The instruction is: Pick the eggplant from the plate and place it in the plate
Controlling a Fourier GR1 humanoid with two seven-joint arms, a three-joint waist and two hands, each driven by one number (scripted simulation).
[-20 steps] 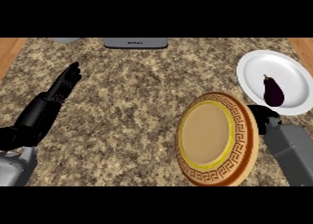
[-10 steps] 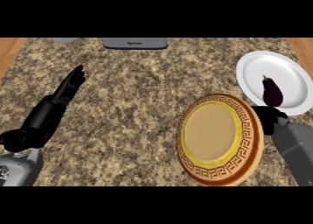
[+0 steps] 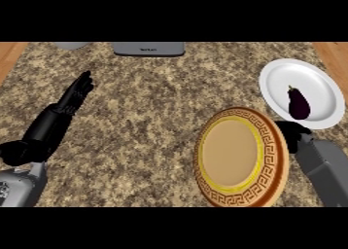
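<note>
A dark purple eggplant [image 3: 299,103] lies on a white plate [image 3: 277,78] at the counter's right side. In front of that plate, nearer to me, my right hand holds a tan plate [image 3: 238,155] with a brown and yellow patterned rim. My right hand [image 3: 294,136] shows as a black shape between the two plates, just below the white plate's near edge and short of the eggplant; the tan plate's rim partly hides it. My left hand [image 3: 71,99] rests at the left with its fingers straight and nothing in it.
A grey appliance [image 3: 149,48] and a pale round object [image 3: 71,45] stand at the counter's far edge. Wooden floor [image 3: 5,58] shows past the left and right edges. Speckled stone counter [image 3: 155,121] spreads between my hands.
The right hand has shifted only slightly, staying below the white plate. The left forearm has edged a little to the right. The eggplant and the white plate lie as before; the tan plate has shifted slightly with the right hand.
</note>
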